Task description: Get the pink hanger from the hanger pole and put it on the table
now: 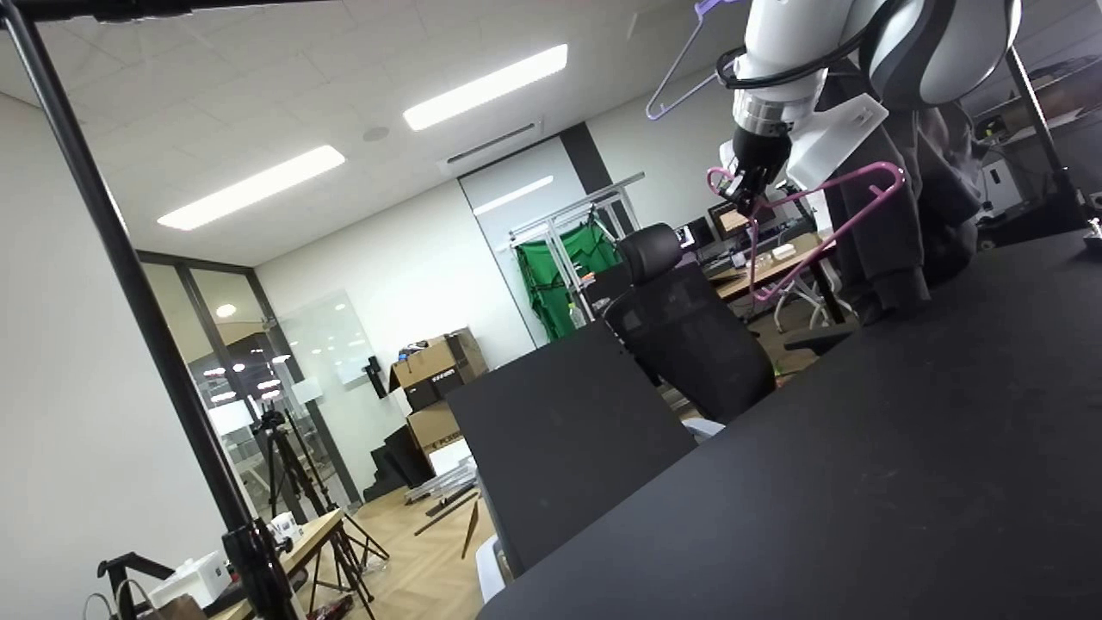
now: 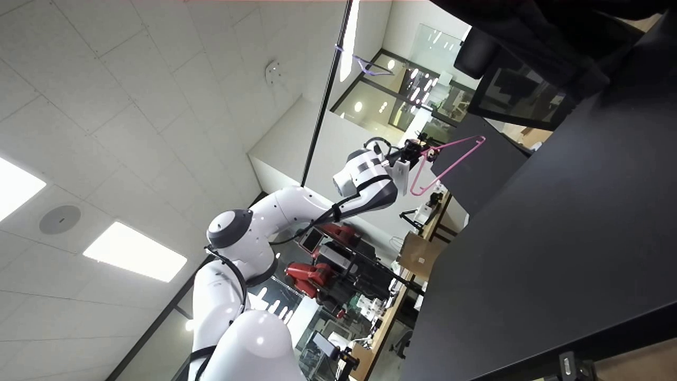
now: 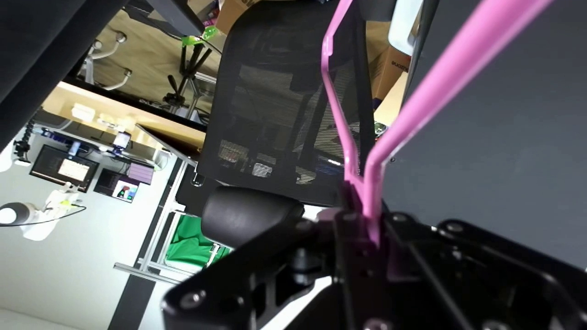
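The pink hanger is in my gripper's jaws and hangs in the air in both exterior views [image 1: 848, 226] [image 2: 449, 168]. My gripper [image 1: 747, 200] is closed round the rod near its hook, and the hook curls free beside the jaws. In the wrist view the hanger [image 3: 422, 110] runs up from between the fingers of the gripper [image 3: 367, 217]. The gripped part is hidden by the fingers. The hanger is tilted and apart from the black table [image 1: 818, 482], which lies below it. The table also shows in an exterior view [image 2: 539, 222].
A lilac hanger [image 1: 671, 82] hangs on the black pole [image 2: 325, 84], above the gripper. A person in dark clothes [image 1: 913, 198] is close beside the table. A black mesh chair [image 1: 697, 327] and an upright black panel [image 1: 572, 430] stand past the table edge.
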Robot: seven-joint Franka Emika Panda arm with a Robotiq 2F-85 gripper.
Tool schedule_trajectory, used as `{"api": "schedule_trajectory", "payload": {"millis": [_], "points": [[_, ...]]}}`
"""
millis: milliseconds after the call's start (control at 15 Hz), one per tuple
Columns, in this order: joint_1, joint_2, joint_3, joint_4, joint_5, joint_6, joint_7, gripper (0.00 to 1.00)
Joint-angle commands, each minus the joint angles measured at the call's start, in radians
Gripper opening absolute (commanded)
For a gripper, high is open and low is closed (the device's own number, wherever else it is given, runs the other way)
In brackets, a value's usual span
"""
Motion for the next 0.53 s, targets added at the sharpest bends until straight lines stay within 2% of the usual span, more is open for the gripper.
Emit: {"api": "schedule_trajectory", "payload": {"millis": [0, 67, 267, 333, 467], "points": [[0.000, 0.000, 0.000, 0.000, 0.000, 0.000, 0.000, 0.06], [0.000, 0.000, 0.000, 0.000, 0.000, 0.000, 0.000, 0.02], [0.107, 0.162, -0.155, 0.013, 0.129, 0.059, 0.059, 0.02], [0.150, 0.240, -0.216, 0.011, 0.204, 0.091, 0.077, 0.02], [0.209, 0.361, -0.283, -0.014, 0.355, 0.130, 0.076, 0.02]]}}
